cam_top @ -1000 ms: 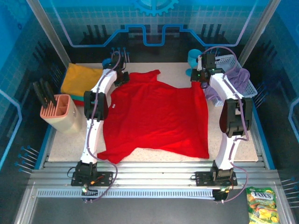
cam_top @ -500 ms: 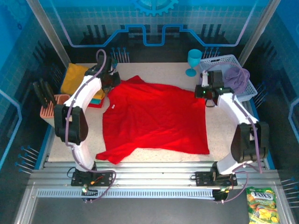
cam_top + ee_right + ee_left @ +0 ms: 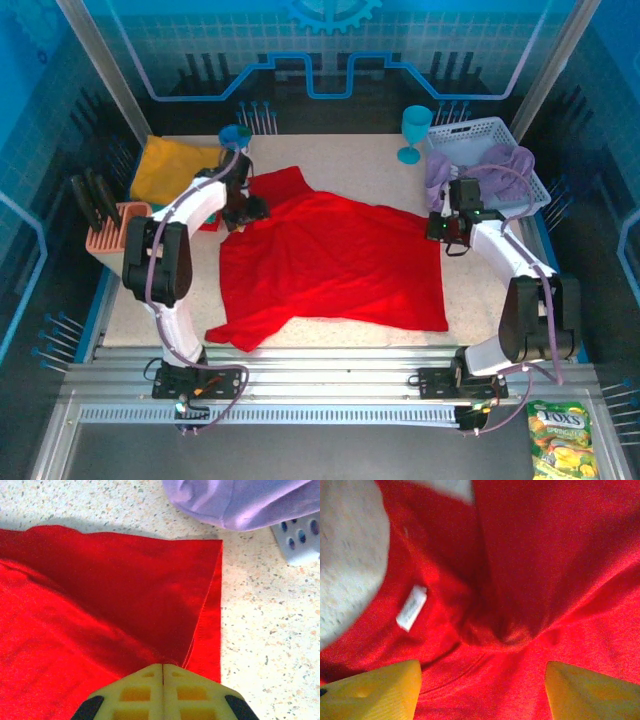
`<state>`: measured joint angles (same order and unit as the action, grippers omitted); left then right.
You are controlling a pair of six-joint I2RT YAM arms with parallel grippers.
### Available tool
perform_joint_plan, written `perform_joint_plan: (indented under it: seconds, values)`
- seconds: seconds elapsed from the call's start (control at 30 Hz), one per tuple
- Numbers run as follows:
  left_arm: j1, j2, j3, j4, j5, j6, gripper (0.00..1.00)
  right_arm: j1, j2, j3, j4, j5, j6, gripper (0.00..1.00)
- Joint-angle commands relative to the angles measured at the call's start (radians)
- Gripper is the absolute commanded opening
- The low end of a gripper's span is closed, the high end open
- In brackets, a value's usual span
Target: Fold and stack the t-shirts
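A bright red t-shirt (image 3: pixel 340 265) lies spread across the middle of the speckled table (image 3: pixel 350 160), rumpled at its far left part. The left end effector (image 3: pixel 480 695) hovers over the shirt's collar area toward the table's far left. Its yellow fingers (image 3: pixel 370 695) are spread wide, and a white label (image 3: pixel 411 607) shows on the cloth just beyond them. The right end effector (image 3: pixel 163 670) sits at the shirt's right edge, its fingers pressed together and pinching the hem. A lavender t-shirt (image 3: pixel 500 165) drapes over the rim of a white lattice basket (image 3: pixel 475 127) in the far right corner. A folded mustard-yellow t-shirt (image 3: pixel 170 170) rests in the far left corner. A teal goblet (image 3: pixel 415 130) stands at the far edge, just beside the basket.
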<state>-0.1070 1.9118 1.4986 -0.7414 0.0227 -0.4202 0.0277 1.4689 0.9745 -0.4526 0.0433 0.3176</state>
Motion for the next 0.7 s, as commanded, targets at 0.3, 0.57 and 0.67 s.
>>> perform_joint_plan:
  seconds: [0.3, 0.57, 0.67]
  values:
    - [0.064, 0.45, 0.683, -0.089, 0.025, 0.042, 0.59, -0.018, 0.0, 0.024, 0.033, -0.09, 0.008, 0.0]
    - [0.056, 0.535, 0.715, -0.074, -0.099, 0.068, 0.54, -0.049, -0.008, 0.006, 0.038, -0.126, 0.025, 0.0]
    - [0.044, 0.547, 0.704, -0.044, -0.165, 0.071, 0.53, -0.049, -0.015, 0.0, 0.04, -0.135, 0.021, 0.0]
